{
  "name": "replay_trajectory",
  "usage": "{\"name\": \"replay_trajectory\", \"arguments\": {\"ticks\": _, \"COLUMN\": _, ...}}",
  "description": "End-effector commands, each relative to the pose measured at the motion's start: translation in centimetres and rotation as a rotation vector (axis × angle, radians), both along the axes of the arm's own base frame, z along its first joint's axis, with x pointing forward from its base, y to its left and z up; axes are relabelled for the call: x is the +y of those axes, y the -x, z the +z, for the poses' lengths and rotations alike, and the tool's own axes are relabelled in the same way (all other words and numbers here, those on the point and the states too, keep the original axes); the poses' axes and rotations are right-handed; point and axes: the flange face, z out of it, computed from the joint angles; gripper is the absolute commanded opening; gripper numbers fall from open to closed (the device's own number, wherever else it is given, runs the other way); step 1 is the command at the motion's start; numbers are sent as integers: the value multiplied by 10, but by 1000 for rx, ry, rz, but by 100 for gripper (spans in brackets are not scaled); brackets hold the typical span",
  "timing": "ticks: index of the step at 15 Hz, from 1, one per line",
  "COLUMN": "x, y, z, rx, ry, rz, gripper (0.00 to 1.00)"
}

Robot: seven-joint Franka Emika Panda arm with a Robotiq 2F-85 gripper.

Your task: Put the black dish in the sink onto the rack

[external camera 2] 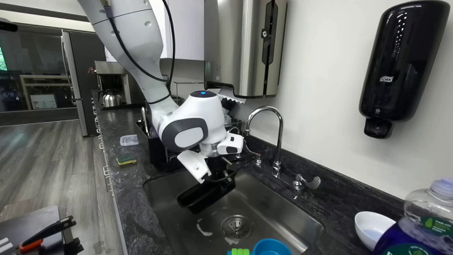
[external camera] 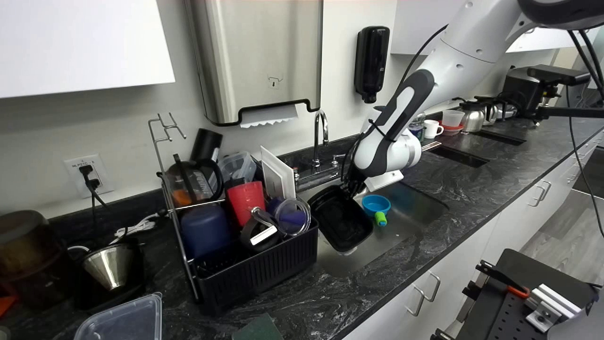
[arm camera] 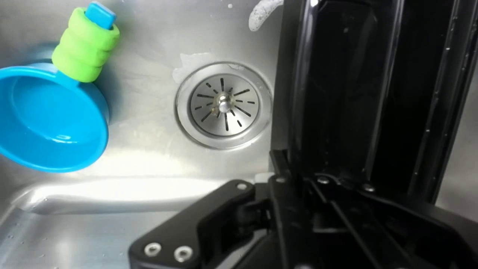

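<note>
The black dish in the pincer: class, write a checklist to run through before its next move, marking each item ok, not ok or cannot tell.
1. Pincer shut on the black dish: ok.
2. Dish level: not ok, it looks tilted in an exterior view.
3. Dish apart from the blue bowl: ok, the drain shows between them in the wrist view.
4. Dish off the floor of the sink: cannot tell.
5. Rack free of other things: not ok, a red cup and dark blue container are in it.
</note>
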Motion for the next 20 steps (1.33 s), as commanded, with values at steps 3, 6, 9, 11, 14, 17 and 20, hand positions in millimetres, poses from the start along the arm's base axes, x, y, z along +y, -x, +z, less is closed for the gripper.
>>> {"name": "replay_trajectory", "arguments": {"ticks": 3, "x": 12, "y": 18, "z": 19, "rx": -90, "ry": -47, "rz": -41, "gripper": 2}}
{"name": "replay_trajectory", "arguments": {"ticks": 6, "x": 21, "y": 19, "z": 28, "rx": -134, "ry": -78, "rz": -19, "gripper": 2}}
{"name": "replay_trajectory", "arguments": {"ticks": 9, "x": 22, "y": 20, "z": 36, "rx": -162, "ry": -128, "rz": 14, "gripper": 2}}
{"name": "replay_trajectory", "arguments": {"ticks": 11, "x": 19, "y": 20, "z": 42, "rx": -182, "ry": -159, "rz": 49, "gripper": 2}}
{"name": "replay_trajectory", "arguments": {"ticks": 14, "x": 5, "y": 25, "z": 48, "rx": -195, "ry": -190, "rz": 76, "gripper": 2}}
{"name": "replay_trajectory", "arguments": {"ticks": 17, "x": -16, "y": 32, "z": 47, "rx": -197, "ry": -203, "rz": 81, "gripper": 2}}
{"name": "replay_trajectory", "arguments": {"ticks": 20, "x": -33, "y": 33, "z": 43, "rx": -188, "ry": -230, "rz": 116, "gripper": 2}}
